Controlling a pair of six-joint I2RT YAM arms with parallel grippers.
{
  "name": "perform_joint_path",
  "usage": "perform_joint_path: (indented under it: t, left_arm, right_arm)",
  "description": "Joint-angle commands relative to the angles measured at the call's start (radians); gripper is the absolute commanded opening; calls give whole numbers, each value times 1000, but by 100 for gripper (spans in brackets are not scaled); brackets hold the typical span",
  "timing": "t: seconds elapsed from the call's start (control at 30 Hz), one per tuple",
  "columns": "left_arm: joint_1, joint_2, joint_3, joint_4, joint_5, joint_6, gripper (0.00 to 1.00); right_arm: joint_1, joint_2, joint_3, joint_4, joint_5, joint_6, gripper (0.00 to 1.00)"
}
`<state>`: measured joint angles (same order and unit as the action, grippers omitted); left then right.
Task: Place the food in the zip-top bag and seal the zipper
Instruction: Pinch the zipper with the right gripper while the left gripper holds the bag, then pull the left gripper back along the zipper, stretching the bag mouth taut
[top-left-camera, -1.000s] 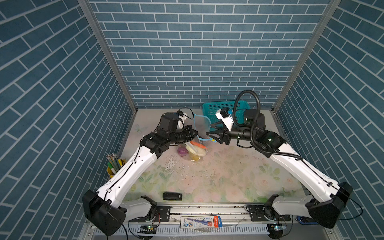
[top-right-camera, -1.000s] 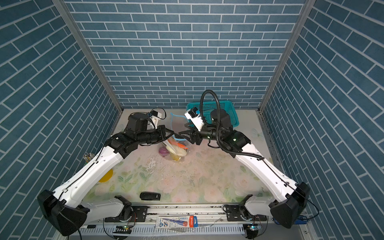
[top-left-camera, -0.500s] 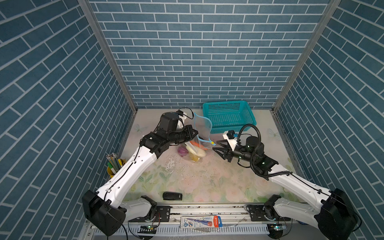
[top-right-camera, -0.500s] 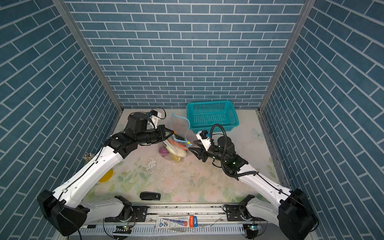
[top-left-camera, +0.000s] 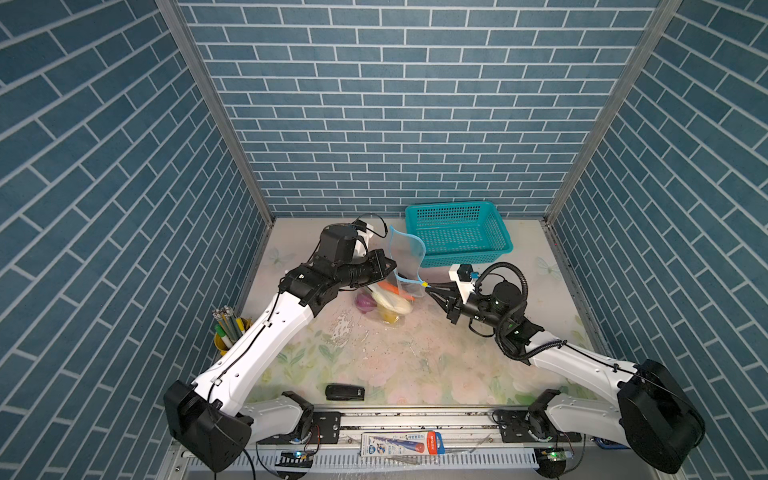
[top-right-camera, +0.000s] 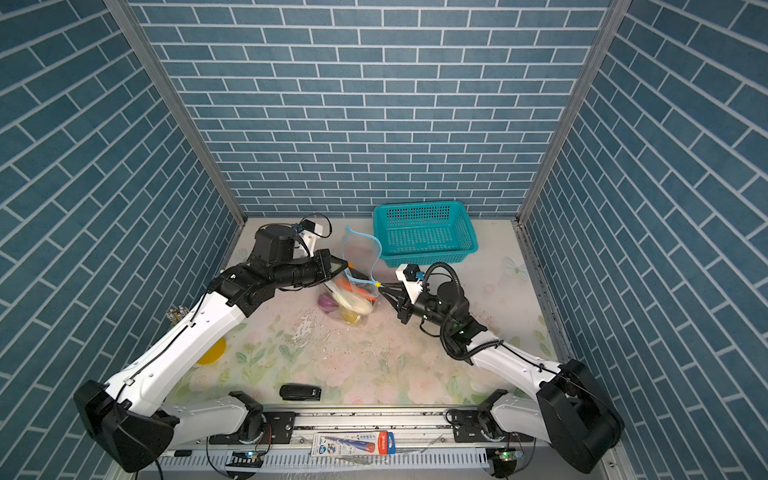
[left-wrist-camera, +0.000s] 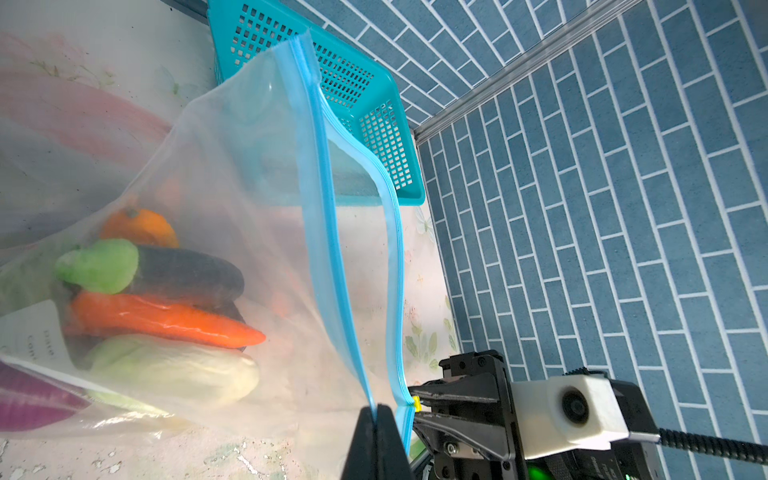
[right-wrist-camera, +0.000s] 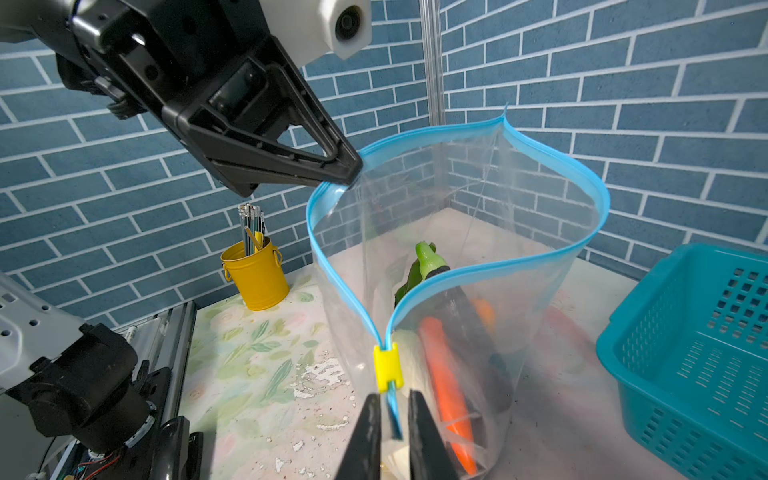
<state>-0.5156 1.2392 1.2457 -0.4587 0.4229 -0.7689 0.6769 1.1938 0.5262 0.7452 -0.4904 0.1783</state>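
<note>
Left fingers (right-wrist-camera: 347, 168) pinch the light-blue zipper strip (right-wrist-camera: 598, 195) of the clear zip-top bag (right-wrist-camera: 519, 232); right fingers (right-wrist-camera: 368, 440), narrow by the yellow slider (right-wrist-camera: 386, 365), should clamp squarely.

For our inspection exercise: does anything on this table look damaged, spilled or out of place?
Yes. The floral table covering is damaged: white chipped patches and flakes show near the zip-top bag. Nothing looks spilled; the food sits inside the bag.

The left gripper (left-wrist-camera: 376, 411) clamps one lip of the zip-top bag (left-wrist-camera: 232, 166), whose zipper (left-wrist-camera: 318, 208) stands parted. The jaws of the right gripper (left-wrist-camera: 413, 404) flank the yellow slider (left-wrist-camera: 415, 401). A carrot (left-wrist-camera: 166, 320), eggplant (left-wrist-camera: 187, 274) and cabbage (left-wrist-camera: 174, 370) lie inside.
</note>
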Motion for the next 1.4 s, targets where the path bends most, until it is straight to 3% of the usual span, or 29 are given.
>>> perform_joint_path:
  t: [0.0,0.17,0.43,0.93,1.0,1.27,1.37]
  left_arm:
    - [4,-4,34,5,6,16,0]
    - [5,1,37,6,9,14,0]
    - [6,-4,38,-9,-4,23,0]
    - [14,-24,60,-32,-21,40,1]
    - [20,-27,67,-35,-22,51,8]
    - [115,-57,55,18,17,136,55]
    - [168,-66,19,91,55,184,71]
  right_arm:
    - [-2,-15,-18,57,-22,-16,10]
    - [-3,-20,-17,55,-48,-15,0]
    - [-3,-90,22,-65,-67,-98,0]
    - [-56,-110,279,-451,-203,-271,0]
    - [-61,-104,319,-514,-225,-309,0]
    - [-94,-64,525,-904,-349,-584,0]
    - [-111,-59,544,-947,-345,-649,0]
